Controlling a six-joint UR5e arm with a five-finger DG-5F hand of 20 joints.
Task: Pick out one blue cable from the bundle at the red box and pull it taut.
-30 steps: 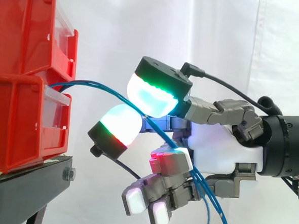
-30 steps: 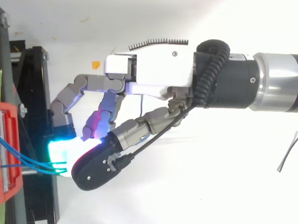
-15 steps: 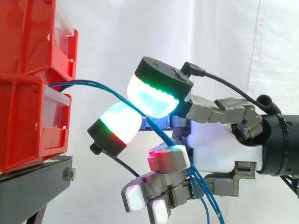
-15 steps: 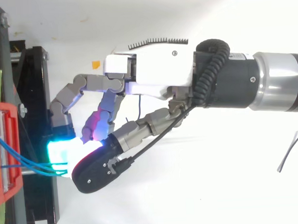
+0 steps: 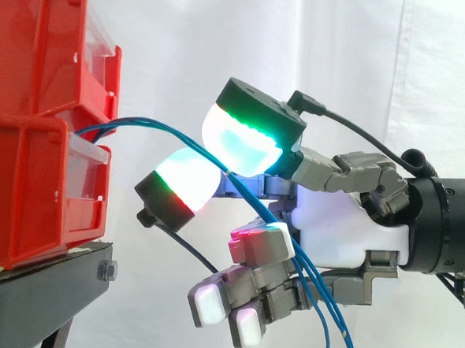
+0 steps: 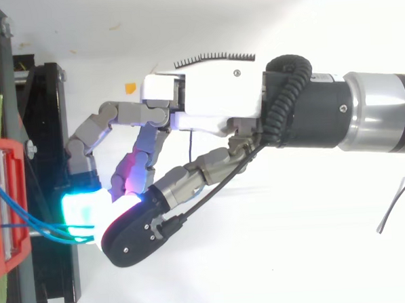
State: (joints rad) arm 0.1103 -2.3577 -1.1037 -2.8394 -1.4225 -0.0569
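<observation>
Because one strand has to be parted from the rest, the two large glowing fingertips (image 5: 246,139) meet on the blue cable (image 5: 145,122) a short way out from the red box (image 5: 26,185). They appear to pinch it between the pads. The lower fingers are curled in below, farther from the box, and the bundle (image 5: 326,314) slides down past them. The hand (image 5: 347,228) lies level, its palm on the far side of the fingers from the box, which suits a straight pull away.

The cable leaves the box's front, rises slightly, then bows down to the pinch. Its long axis runs outward from the box, so I judge it slack, not yet taut. The box sits on the black stand (image 5: 44,289).
</observation>
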